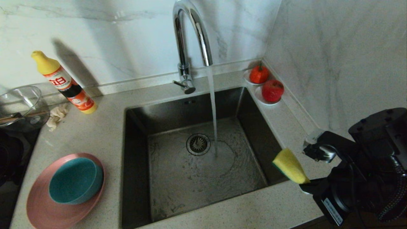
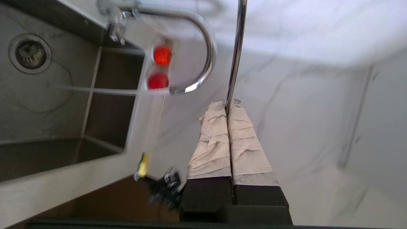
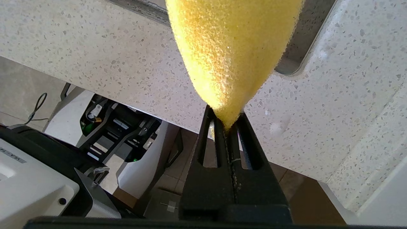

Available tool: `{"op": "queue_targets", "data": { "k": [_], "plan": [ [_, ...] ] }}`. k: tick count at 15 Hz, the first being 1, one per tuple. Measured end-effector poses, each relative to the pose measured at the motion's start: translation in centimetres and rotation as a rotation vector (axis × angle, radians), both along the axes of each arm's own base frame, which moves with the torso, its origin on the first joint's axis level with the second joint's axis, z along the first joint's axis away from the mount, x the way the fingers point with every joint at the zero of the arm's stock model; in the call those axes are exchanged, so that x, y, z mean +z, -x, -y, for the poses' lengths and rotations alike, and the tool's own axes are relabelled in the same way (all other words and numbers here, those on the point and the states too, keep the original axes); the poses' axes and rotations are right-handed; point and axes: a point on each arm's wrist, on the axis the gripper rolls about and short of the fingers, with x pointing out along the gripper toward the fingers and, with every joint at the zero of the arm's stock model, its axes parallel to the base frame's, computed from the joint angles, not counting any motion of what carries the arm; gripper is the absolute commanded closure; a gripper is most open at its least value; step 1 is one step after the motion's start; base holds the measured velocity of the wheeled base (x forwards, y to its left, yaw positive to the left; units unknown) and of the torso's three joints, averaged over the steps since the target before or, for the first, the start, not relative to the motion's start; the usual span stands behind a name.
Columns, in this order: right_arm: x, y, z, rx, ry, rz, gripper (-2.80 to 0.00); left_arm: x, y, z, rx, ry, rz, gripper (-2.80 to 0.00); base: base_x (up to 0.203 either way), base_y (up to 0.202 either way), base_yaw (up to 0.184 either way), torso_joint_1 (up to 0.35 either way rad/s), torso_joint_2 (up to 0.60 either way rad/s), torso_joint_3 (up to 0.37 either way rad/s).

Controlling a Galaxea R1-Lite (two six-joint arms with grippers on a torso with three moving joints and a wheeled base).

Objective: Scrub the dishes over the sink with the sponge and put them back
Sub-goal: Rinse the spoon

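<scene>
Held high beside the sink (image 2: 38, 105), out of the head view, my left gripper (image 2: 228, 103) is shut on the thin silver spoon (image 2: 237, 47), which sticks straight out from its taped fingertips. My right gripper (image 1: 306, 184) is shut on the sponge (image 1: 290, 166), yellow face showing (image 3: 232, 47), over the counter at the front right corner of the sink (image 1: 178, 178). Water runs from the chrome tap (image 1: 190, 38) onto the basin floor beside the drain strainer (image 1: 198, 144). On the counter to the left, the teal bowl (image 1: 74, 180) sits in the pink plate (image 1: 38, 203).
A detergent bottle (image 1: 63, 83), a beige cloth scrap (image 1: 57, 115) and a clear glass bowl (image 1: 20, 106) lie at the back left. Two red fruits (image 1: 259, 74) (image 1: 272, 90) on white saucers fill the back right corner. Marble walls close the back and right.
</scene>
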Motion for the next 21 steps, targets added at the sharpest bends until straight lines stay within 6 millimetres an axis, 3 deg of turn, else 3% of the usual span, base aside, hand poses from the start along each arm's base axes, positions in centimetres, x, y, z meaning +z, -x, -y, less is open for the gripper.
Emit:
{"op": "queue_targets", "data": {
  "k": [5, 11, 21],
  "plan": [
    [0.1, 0.2, 0.1, 0.001, -0.002, 0.006, 0.00, 0.9, 0.5, 1.8, -0.035, -0.158, 0.109, 0.00, 0.000, 0.000, 0.000, 0.000, 0.00, 0.000],
    [0.1, 0.3, 0.3, 0.002, -0.003, 0.009, 0.00, 0.1, -0.6, 2.5, -0.120, -0.103, 0.078, 0.00, 0.000, 0.000, 0.000, 0.000, 0.00, 0.000],
    [0.1, 0.4, 0.3, 0.002, -0.003, 0.007, 0.00, -4.3, -2.3, 5.2, -0.320, 0.029, -0.027, 0.00, 0.000, 0.000, 0.000, 0.000, 0.00, 0.000]
  ]
}}
